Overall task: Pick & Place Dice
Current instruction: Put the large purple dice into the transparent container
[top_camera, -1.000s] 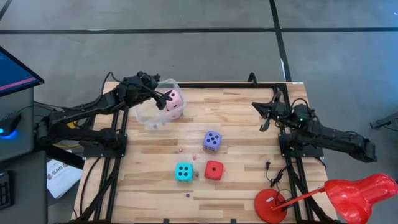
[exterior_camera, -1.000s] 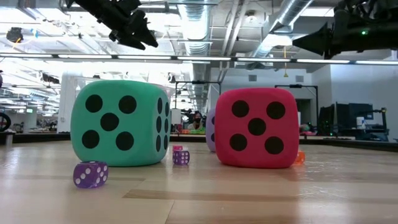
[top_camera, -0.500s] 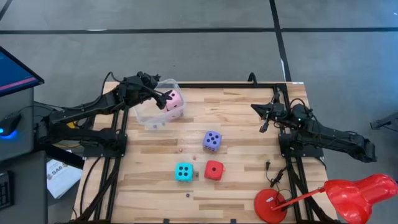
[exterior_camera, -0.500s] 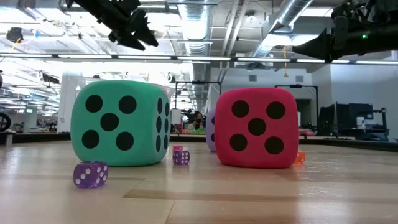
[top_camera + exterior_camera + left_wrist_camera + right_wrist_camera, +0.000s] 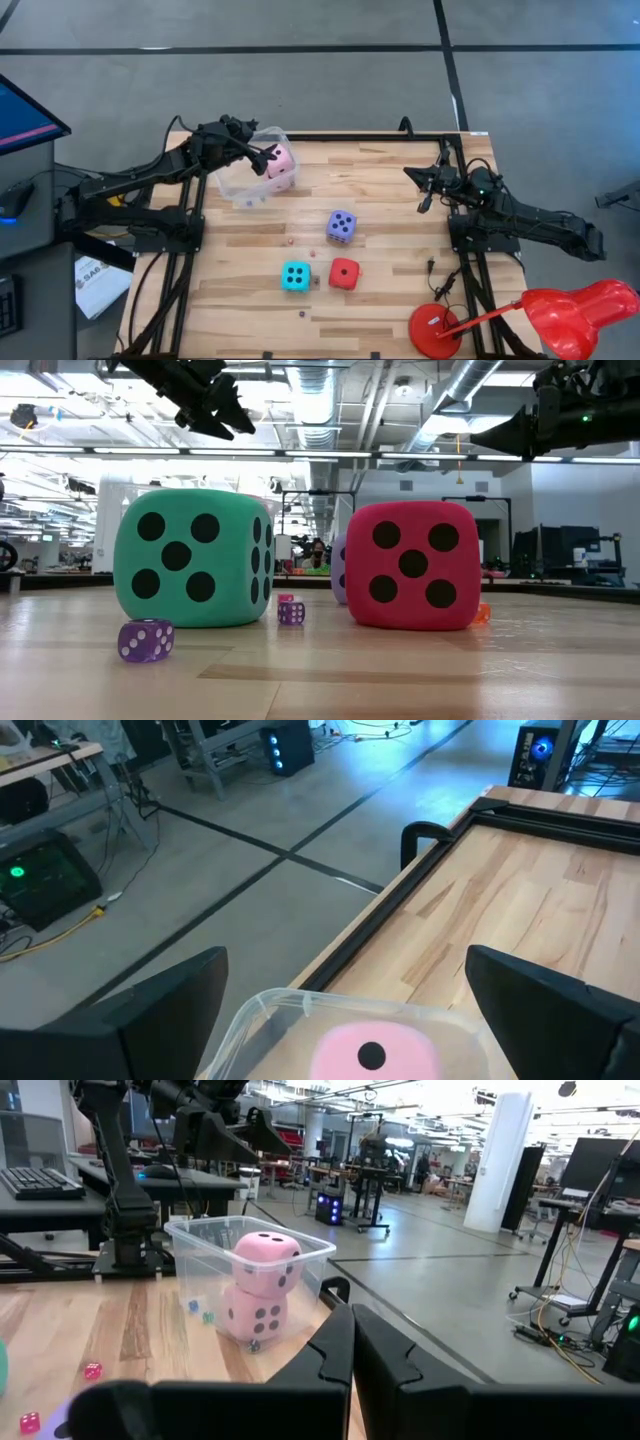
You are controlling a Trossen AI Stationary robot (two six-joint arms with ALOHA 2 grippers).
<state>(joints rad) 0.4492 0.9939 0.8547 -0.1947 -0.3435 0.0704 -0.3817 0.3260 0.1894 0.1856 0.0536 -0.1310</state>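
The table carries a clear tub near its far-left corner. Two pink dice sit stacked inside: top pink die on the lower pink die, both upright, lower one against the tub floor. A few tiny dice lie in the tub beside them; colours hard to tell.

L gripper hovers just above the tub w/ fingers spread wide, nothing between them; the top pink die shows right below in the left wrist view.

R gripper hangs near the right edge, toward the far side, well apart from all dice. Its fingers are pressed together, empty.

Three big dice remain on the table's mid area: violet die about centre, cyan die and red die side by side nearer the front edge, not touching. Low view: cyan shows five pips, red shows five pips.

Small purple die sits just in front of the cyan one. A red lamp stands at the front-right corner.
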